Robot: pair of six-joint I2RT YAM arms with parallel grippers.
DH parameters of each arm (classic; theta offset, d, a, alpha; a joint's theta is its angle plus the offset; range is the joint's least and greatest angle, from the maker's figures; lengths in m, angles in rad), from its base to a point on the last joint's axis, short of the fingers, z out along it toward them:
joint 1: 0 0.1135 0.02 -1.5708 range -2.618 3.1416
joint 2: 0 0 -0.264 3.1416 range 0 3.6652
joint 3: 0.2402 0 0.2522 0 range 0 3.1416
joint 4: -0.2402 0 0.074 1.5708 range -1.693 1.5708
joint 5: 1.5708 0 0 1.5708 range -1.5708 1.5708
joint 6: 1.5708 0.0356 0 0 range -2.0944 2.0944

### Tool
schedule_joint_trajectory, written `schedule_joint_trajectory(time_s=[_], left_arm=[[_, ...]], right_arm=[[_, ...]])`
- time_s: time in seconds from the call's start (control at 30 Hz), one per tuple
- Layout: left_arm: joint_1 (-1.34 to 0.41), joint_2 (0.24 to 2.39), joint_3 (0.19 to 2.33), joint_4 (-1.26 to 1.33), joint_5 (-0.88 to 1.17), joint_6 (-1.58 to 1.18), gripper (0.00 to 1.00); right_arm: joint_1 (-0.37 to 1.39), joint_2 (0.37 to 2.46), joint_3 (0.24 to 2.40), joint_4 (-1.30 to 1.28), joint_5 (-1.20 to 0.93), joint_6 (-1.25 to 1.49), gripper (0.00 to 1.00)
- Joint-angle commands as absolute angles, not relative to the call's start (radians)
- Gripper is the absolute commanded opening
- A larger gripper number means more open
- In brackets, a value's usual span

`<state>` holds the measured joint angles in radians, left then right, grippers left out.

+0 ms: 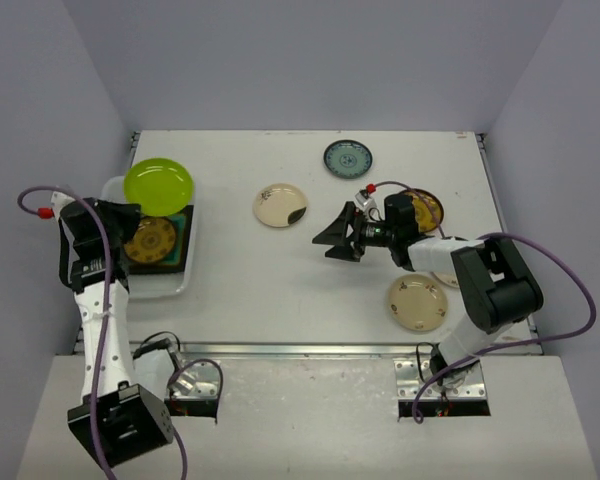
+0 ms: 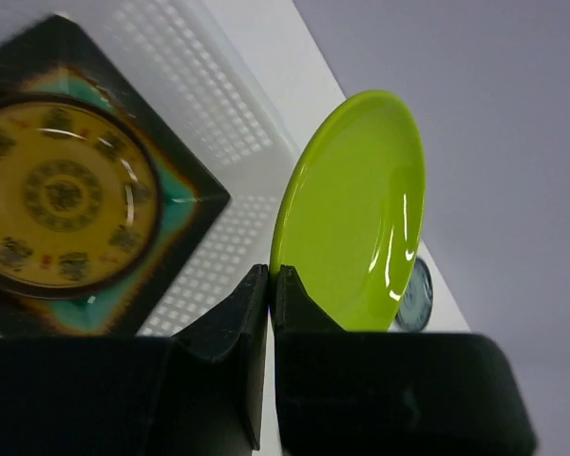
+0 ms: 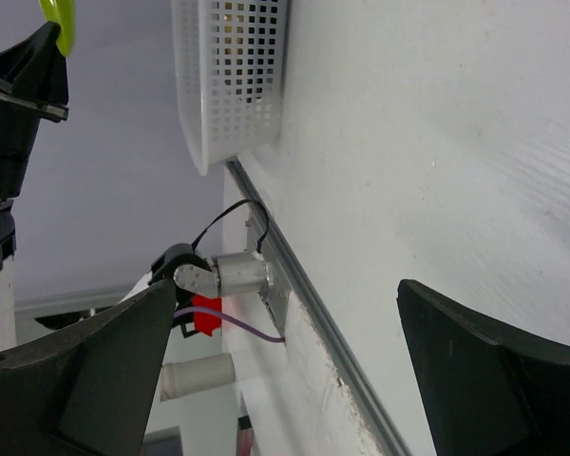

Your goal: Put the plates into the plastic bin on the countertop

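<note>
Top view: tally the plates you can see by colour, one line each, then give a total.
Lime green: 1
Cream: 3
Blue patterned: 1
Brown-yellow patterned, half hidden: 1
Teal square, whose yellow round centre may be a separate plate: 1
Total: 7, counting the partly hidden ones

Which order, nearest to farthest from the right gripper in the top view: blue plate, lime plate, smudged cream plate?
1. Smudged cream plate, just left of the right gripper and slightly farther back.
2. Blue plate, near the far edge.
3. Lime plate, at the far left.
</note>
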<state>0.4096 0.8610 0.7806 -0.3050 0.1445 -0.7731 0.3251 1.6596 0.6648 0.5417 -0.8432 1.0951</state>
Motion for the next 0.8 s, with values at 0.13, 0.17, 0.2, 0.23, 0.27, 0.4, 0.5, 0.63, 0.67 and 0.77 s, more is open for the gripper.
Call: schedule_joint_trajectory(time_s=[0.13,0.17,0.2,0.23,0.27,0.4,0.5,0.63,0.67,0.77], left_arm=[[0.589,0.953,0.745,-0.286,-0.016,-0.86,0.0],[0.596,0.978,0.747,-0.291,-0.014,-0.861,0.0],[0.598,0.988,0.743,-0.29,-0.011,-0.862,0.0],[0.598,0.992,0.734,-0.29,-0.011,-0.865,0.0],[0.599,0.992,0.713,-0.267,-0.021,-0.865,0.0],[0.598,1.005,0.663,-0.221,-0.058,-0.862,0.2],[0.598,1.049,0.66,-0.221,-0.038,-0.864,0.33],[0.598,1.035,0.651,-0.229,-0.025,-0.877,0.8],[0.598,1.032,0.65,-0.242,-0.026,-0.877,0.83],[0.598,0.962,0.692,-0.319,-0.009,-0.863,1.0]], right_arm=[[0.272,1.632,0.607,0.694,-0.895,1.138,0.99],[0.272,1.637,0.609,0.702,-0.899,1.144,0.99],[0.272,1.644,0.61,0.71,-0.905,1.149,0.99],[0.272,1.644,0.611,0.712,-0.905,1.15,0.99],[0.272,1.647,0.611,0.71,-0.903,1.148,0.99],[0.272,1.644,0.614,0.662,-0.88,1.108,0.99],[0.272,1.63,0.643,0.518,-0.819,1.011,0.99],[0.276,1.601,0.673,0.367,-0.704,0.913,0.99],[0.276,1.6,0.675,0.359,-0.698,0.908,0.99],[0.292,1.631,0.736,0.229,-0.587,0.84,0.99]])
